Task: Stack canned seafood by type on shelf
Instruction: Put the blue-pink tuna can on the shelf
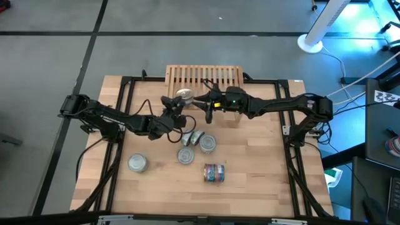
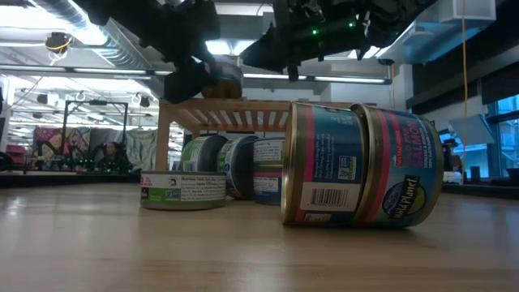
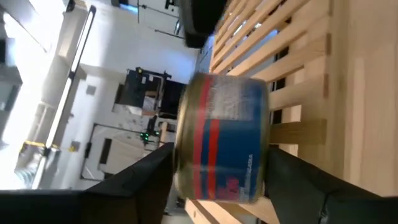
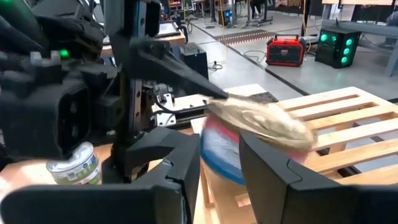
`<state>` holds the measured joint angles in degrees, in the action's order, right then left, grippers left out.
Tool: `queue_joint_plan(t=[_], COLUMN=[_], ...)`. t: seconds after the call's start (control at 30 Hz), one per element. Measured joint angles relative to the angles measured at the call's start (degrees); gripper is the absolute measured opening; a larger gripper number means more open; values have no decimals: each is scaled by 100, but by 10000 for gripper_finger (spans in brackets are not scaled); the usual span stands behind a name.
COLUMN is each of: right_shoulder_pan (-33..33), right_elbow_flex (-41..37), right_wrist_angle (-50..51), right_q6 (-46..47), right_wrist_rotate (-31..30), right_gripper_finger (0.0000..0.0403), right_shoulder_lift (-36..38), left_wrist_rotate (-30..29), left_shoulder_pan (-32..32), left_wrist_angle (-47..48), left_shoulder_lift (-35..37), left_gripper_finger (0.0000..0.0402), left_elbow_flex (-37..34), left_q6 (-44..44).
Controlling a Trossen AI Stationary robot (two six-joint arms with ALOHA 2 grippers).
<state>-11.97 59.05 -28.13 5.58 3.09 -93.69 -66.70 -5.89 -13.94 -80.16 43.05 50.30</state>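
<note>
Robotics lab / industrial workshop, not a home. Light-wood tabletop w/ black metal frame rails, on grey concrete floor w/ dark seams. Low view: exposed silver ceiling ducting, strip lights, open hall w/ more benches behind. Right wrist view: red-and-black equipment case on floor, black computer tower w/ green lights. White pedestal fan base and loose cables beside table.

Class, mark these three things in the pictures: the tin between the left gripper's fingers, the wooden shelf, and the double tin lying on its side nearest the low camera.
blue-red tin (image 3: 224, 140): left wrist view, on its labelled side.
shelf (image 1: 203, 76): high view, on its slatted top.
double tin (image 2: 361, 166): low view, on its label.
</note>
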Motion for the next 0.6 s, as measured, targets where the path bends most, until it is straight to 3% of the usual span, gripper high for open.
queue_joint_plan(t=[0.37, 0.6], right_shoulder_pan=[0, 2], right_elbow_flex=[0, 0], right_wrist_angle=[1, -175], right_q6=[7, 16], right_wrist_rotate=[9, 80], right_gripper_finger=[115, 115], right_shoulder_lift=[0, -99], left_wrist_rotate=[20, 749], left_shoulder_pan=[97, 68], left_wrist_angle=[3, 5], left_shoulder_lift=[0, 0], left_gripper_finger=[256, 257], left_elbow_flex=[2, 2], left_q6=[-155, -328])
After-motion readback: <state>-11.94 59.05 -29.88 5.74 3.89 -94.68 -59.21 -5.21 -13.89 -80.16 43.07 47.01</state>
